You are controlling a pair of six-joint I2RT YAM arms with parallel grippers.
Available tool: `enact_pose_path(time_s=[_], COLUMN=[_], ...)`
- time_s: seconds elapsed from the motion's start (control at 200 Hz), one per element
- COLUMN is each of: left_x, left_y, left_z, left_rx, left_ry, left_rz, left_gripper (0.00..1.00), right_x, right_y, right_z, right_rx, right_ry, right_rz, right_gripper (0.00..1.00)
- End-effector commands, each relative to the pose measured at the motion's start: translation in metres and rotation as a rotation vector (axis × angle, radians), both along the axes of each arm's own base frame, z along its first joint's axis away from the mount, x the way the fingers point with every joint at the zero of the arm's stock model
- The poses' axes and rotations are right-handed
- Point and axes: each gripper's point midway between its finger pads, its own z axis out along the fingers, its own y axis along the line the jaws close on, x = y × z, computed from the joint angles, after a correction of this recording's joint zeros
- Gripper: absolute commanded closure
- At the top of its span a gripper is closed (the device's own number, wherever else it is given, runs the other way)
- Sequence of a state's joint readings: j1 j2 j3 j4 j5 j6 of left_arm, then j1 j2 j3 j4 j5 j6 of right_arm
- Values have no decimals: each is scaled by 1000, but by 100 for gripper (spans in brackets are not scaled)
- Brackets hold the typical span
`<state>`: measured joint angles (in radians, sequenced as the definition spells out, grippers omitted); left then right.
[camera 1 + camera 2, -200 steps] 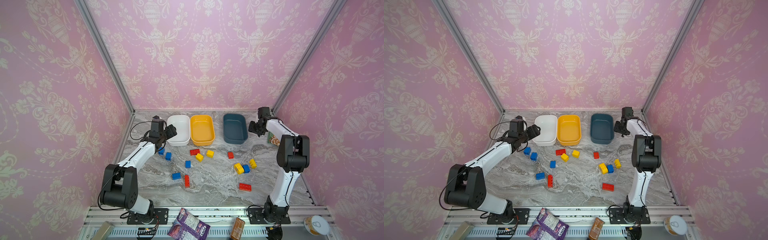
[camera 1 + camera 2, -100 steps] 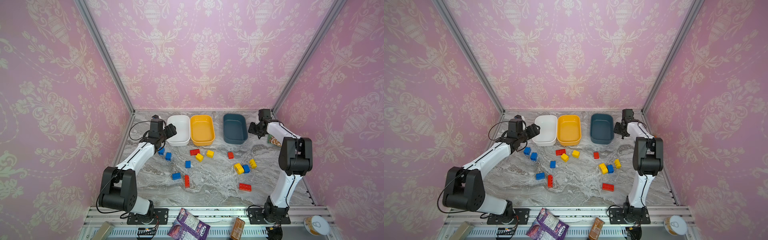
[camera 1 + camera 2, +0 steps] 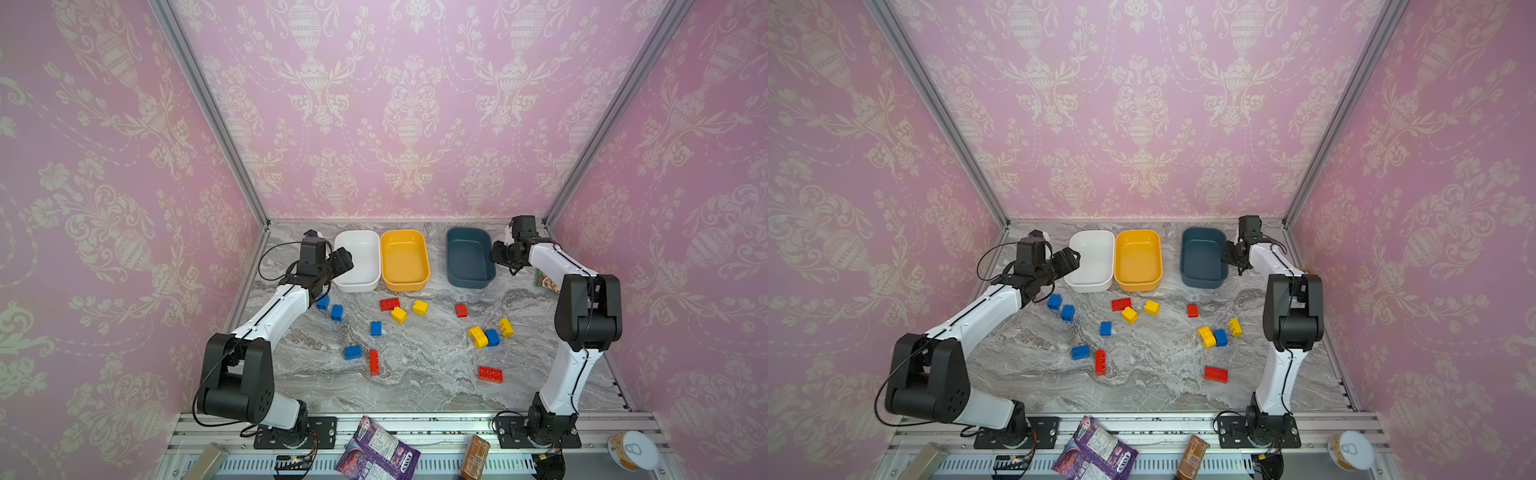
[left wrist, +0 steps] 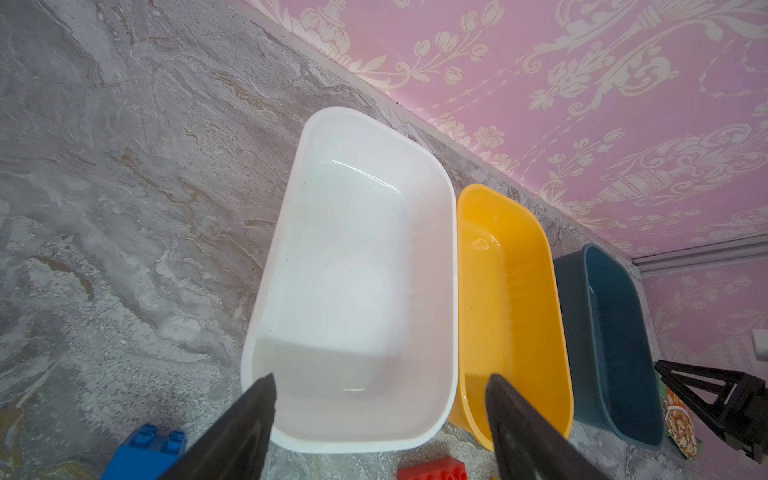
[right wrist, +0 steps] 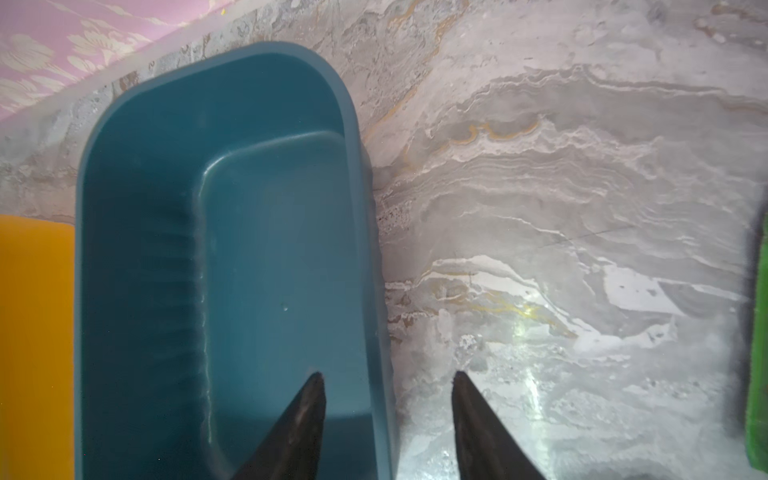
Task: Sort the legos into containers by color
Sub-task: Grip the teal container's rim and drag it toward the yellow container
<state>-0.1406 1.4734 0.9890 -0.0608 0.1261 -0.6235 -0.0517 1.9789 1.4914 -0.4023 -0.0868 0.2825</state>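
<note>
The left gripper point(image 4: 380, 378) is held spread wide and unladen above the edge of the white tub point(image 4: 353, 257). The right gripper point(image 5: 387, 374) is parted too, set astride the side wall of the teal tub point(image 5: 257, 249) with one finger inside and one outside, nothing pinched. The legos point(image 3: 389, 304) are seen scattered on the bench point(image 3: 415, 386) in front of the tubs, with the yellow tub point(image 3: 405, 286) placed between the other two.

left gripper point(image 3: 349, 264): over white tub point(image 3: 362, 253) edge
right gripper point(image 3: 495, 254): at teal tub point(image 3: 467, 257) rim
yellow tub point(image 3: 405, 259): between both grippers
legos point(image 3: 389, 304): loose, short of both grippers
</note>
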Motion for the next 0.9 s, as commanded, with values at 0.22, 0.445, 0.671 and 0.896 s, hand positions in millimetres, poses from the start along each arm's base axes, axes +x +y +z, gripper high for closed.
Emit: enact_pose_path(time_s=[0.22, 0.445, 0.671, 0.896], left_x=[-4, -4, -3, -4], left_y=[4, 3, 3, 2], left_z=[1, 0, 1, 1], left_rx=[-6, -6, -5, -2], left_ry=[3, 5, 3, 3], left_rz=[11, 8, 5, 3], left_gripper=[19, 18, 18, 18], right_x=[5, 4, 3, 4], right_y=[5, 9, 17, 29], right_z=[-15, -17, -18, -15], right_rx=[-30, -79, -100, -115], right_ry=[40, 48, 57, 53], right_rz=[44, 77, 110, 154], right_gripper=[69, 81, 90, 99])
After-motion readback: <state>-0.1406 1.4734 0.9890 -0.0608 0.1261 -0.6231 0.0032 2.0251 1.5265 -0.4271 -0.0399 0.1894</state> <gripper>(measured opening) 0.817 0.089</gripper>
